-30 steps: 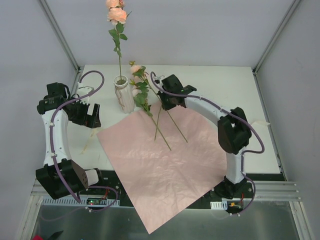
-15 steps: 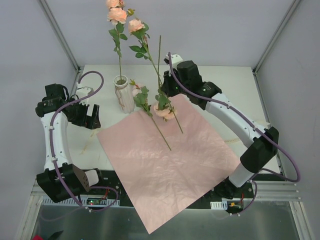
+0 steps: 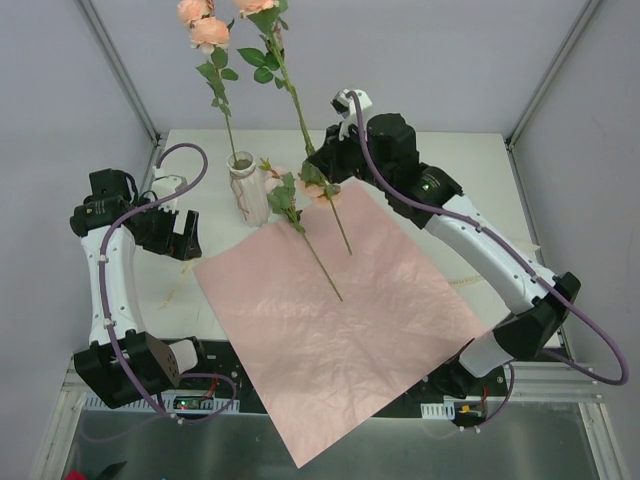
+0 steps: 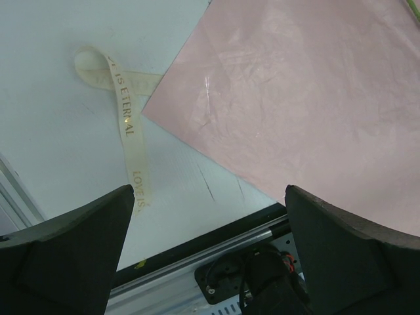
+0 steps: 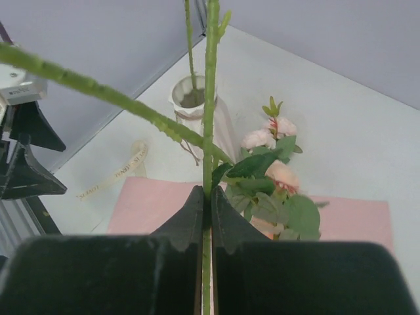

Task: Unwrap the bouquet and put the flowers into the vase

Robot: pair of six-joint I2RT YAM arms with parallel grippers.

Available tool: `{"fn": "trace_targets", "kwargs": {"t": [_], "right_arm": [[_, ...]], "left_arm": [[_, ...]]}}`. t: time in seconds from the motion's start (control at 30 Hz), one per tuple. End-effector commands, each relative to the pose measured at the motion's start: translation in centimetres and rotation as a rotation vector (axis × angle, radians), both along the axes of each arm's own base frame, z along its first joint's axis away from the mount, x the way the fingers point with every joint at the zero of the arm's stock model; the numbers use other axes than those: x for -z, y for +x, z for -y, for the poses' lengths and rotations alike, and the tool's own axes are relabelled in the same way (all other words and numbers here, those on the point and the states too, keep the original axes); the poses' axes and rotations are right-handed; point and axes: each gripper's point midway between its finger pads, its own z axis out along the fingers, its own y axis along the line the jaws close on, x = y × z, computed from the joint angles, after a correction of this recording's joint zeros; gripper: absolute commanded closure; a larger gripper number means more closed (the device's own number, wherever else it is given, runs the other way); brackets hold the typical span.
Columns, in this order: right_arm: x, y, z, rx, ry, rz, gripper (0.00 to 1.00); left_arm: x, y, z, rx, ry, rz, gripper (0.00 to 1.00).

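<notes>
White worktop (image 3: 440, 170), grey enclosure walls. Ribbed cream vase (image 3: 247, 192) stands back left, one peach-pink rose (image 3: 208, 32) upright in it. Another rose (image 3: 283, 195) lies on the spread pink paper (image 3: 340, 330). Right fingers (image 5: 187, 220) pinch two thorny green stems (image 5: 211, 98) raised beside the vase. Left fingers (image 4: 72, 243) gape, empty, near the cream ribbon (image 4: 128, 125).

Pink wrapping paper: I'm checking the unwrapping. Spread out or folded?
Spread out: the pink paper sheet lies flat on the white table, cream ribbon loose beside it.

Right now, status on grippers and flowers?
Left gripper open, empty. Right gripper shut on two rose stems, aloft near the vase. One rose in vase, another lies on the pink paper. Nothing blocks the vase mouth.
</notes>
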Motion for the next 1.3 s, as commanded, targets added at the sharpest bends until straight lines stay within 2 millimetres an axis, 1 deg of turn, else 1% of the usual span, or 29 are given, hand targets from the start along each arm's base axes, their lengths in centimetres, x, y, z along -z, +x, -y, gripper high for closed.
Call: {"fn": "trace_targets", "kwargs": {"t": [0.0,0.03,0.07,0.1,0.13,0.17,0.2,0.27,0.3,0.33,0.37,0.4,0.43,0.53,0.6,0.7,0.73,0.77,0.8,0.83,0.9,0.93,0.97,1.0,1.03,1.1,1.13,1.2,1.27], "right_arm": [[1.3,0.5,3.1,0.145,-0.010,0.012,0.99],[1.6,0.3,3.9,0.174,-0.011,0.010,0.99],[4.6,0.4,4.8,0.212,-0.054,-0.036,0.99],[5.6,0.8,6.0,0.275,-0.076,-0.050,0.99],[6.4,0.6,6.6,0.287,-0.089,-0.067,0.99],[7.9,0.2,7.1,0.298,-0.104,-0.107,0.99],[10.3,-0.7,7.1,0.265,-0.142,-0.151,0.99],[12.7,-2.7,6.6,0.219,-0.165,-0.225,0.99],[15.4,-3.3,7.5,0.254,-0.221,-0.272,0.99],[17.3,-3.6,8.2,0.293,-0.252,-0.314,0.99],[19.4,-3.9,9.5,0.339,-0.289,-0.371,0.99],[21.3,-4.4,10.0,0.367,-0.297,-0.439,0.99],[24.2,-5.2,10.9,0.382,-0.350,-0.488,0.99],[27.3,-6.4,12.3,0.423,-0.402,-0.520,0.99],[27.4,-6.1,13.1,0.463,-0.412,-0.503,0.99],[25.7,-5.4,12.8,0.458,-0.371,-0.452,0.99],[24.2,-5.4,12.4,0.435,-0.328,-0.423,0.99],[23.0,-4.9,11.5,0.390,-0.280,-0.373,0.99],[21.9,-5.4,10.2,0.314,-0.228,-0.361,0.99],[20.7,-5.4,9.6,0.281,-0.192,-0.340,0.99],[20.4,-5.6,8.3,0.205,-0.210,-0.352,0.97],[21.0,-5.9,8.4,0.197,-0.243,-0.377,0.87],[21.5,-6.0,8.3,0.186,-0.260,-0.391,0.80],[22.8,-6.3,8.2,0.178,-0.281,-0.423,0.70],[23.4,-6.5,8.2,0.174,-0.289,-0.441,0.49],[24.5,-7.0,8.2,0.172,-0.300,-0.479,0.34],[24.7,-7.1,8.2,0.173,-0.301,-0.485,0.31],[24.8,-7.1,8.3,0.178,-0.306,-0.483,0.30],[24.1,-6.5,8.1,0.182,-0.295,-0.459,0.31]], "left_arm": [[-0.7,-0.8,0.4,0.031,0.001,0.035,0.01],[-0.7,-0.8,0.4,0.032,0.003,0.037,0.01],[-0.4,-0.9,0.4,0.035,0.006,0.031,0.01],[-0.4,-0.9,0.4,0.035,0.008,0.032,0.01],[-0.4,-1.0,0.4,0.037,0.008,0.030,0.01],[-0.5,-0.9,0.3,0.039,0.012,0.033,0.01],[-0.6,-0.9,0.3,0.038,0.014,0.036,0.01],[-0.8,-0.8,0.3,0.042,0.014,0.043,0.01],[-0.9,-0.8,0.4,0.046,0.012,0.045,0.01],[-0.9,-0.8,0.3,0.044,0.011,0.045,0.01],[-1.0,-0.7,0.4,0.046,0.009,0.047,0.01],[-1.1,-0.7,0.4,0.049,0.007,0.049,0.01],[-1.1,-0.6,0.5,0.051,0.003,0.049,0.01],[-1.1,-0.6,0.5,0.051,-0.003,0.039,0.01],[-1.1,-0.6,0.5,0.051,-0.002,0.038,0.01],[-1.0,-0.5,0.4,0.054,0.002,0.035,0.01],[-1.0,-0.5,0.4,0.054,0.004,0.035,0.01],[-0.9,-0.5,0.4,0.055,0.003,0.033,0.01],[-0.9,-0.6,0.4,0.056,0.002,0.032,0.01],[-0.8,-0.6,0.4,0.057,0.004,0.032,0.01],[-0.6,-0.6,0.3,0.057,0.004,0.025,0.01],[-0.6,-0.6,0.3,0.059,0.009,0.025,0.01],[-0.6,-0.6,0.3,0.060,0.010,0.026,0.01],[-0.5,-0.6,0.1,0.058,0.014,0.023,0.01],[-0.5,-0.7,0.1,0.061,0.017,0.022,0.01],[-0.3,-0.8,0.1,0.067,0.024,0.019,0.01],[-0.2,-0.8,0.0,0.070,0.026,0.020,0.01],[0.0,-0.9,0.0,0.070,0.029,0.012,0.01],[0.1,-0.8,-0.1,0.073,0.029,0.008,0.01]]}}
